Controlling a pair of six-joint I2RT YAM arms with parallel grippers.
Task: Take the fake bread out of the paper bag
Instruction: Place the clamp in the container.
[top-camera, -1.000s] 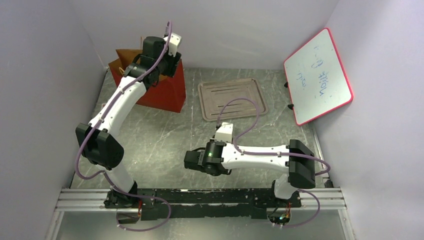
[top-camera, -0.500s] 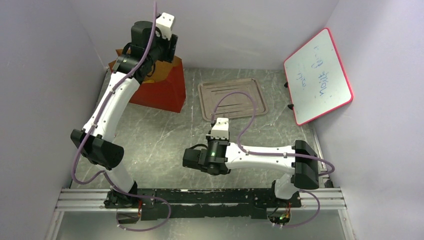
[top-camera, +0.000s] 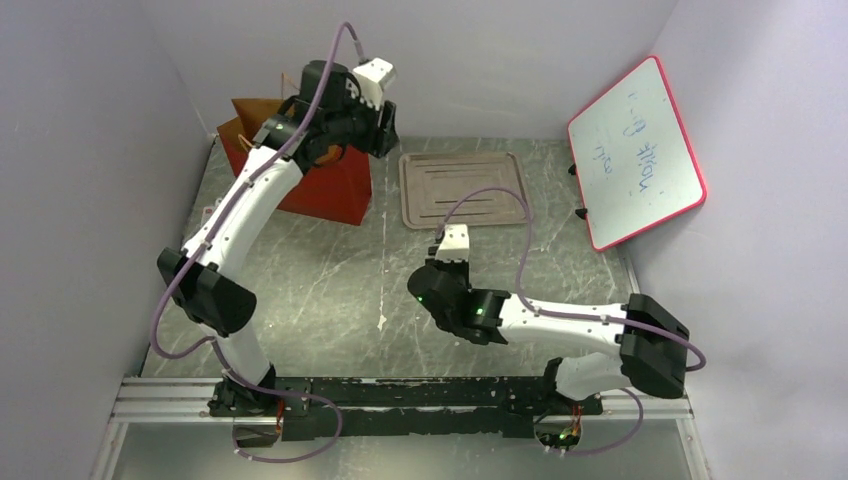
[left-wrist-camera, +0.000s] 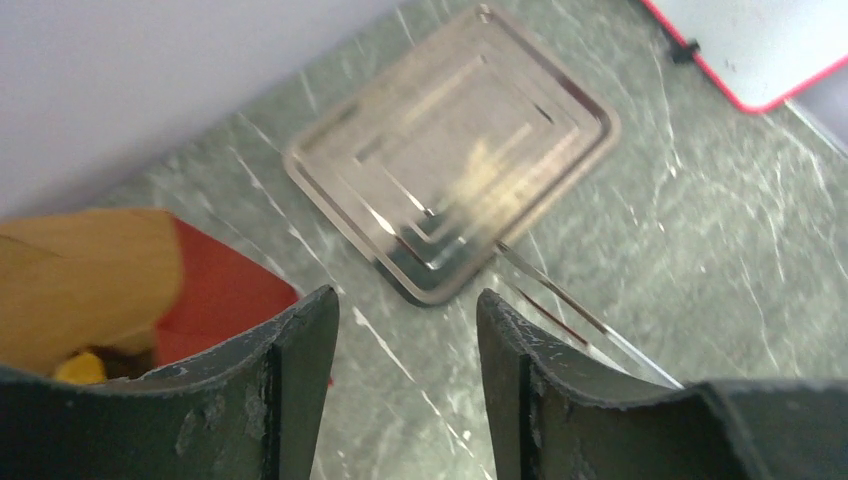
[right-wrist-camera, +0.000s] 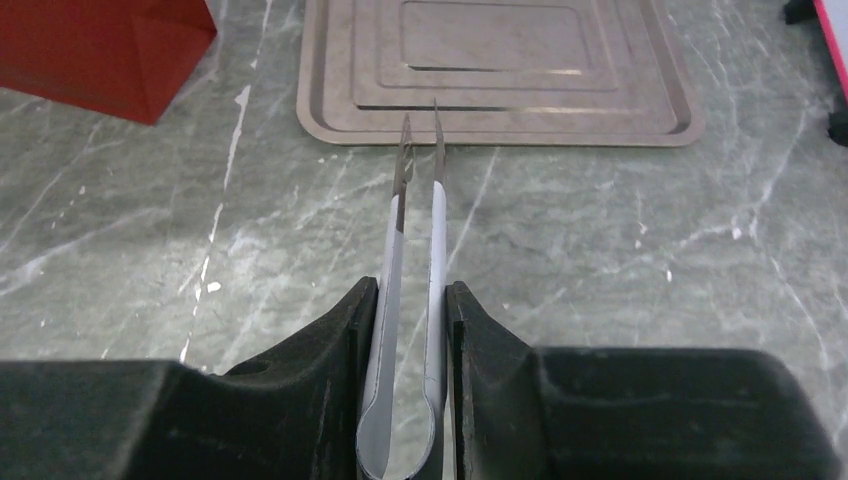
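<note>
The red paper bag (top-camera: 330, 195) stands at the back left of the table, its brown inside (left-wrist-camera: 80, 270) showing in the left wrist view. A small yellow piece of fake bread (left-wrist-camera: 82, 368) peeks from its mouth. My left gripper (top-camera: 383, 135) hangs high beside the bag's right top edge. It is open (left-wrist-camera: 405, 300), with only table between the fingers. My right gripper (top-camera: 440, 275) is low at mid-table, shut (right-wrist-camera: 412, 290) on thin metal tongs (right-wrist-camera: 415, 230). The tongs' tips reach the near edge of the silver tray (right-wrist-camera: 500, 138).
The flat silver tray (top-camera: 465, 190) lies right of the bag and holds nothing. A red-framed whiteboard (top-camera: 635, 150) leans on the right wall. White walls close in the back and both sides. A corner of the bag (right-wrist-camera: 100, 50) shows left of the tray.
My left gripper has swung right from over the bag's mouth to its right edge. The right arm has turned its gripper and the tongs toward the tray.
</note>
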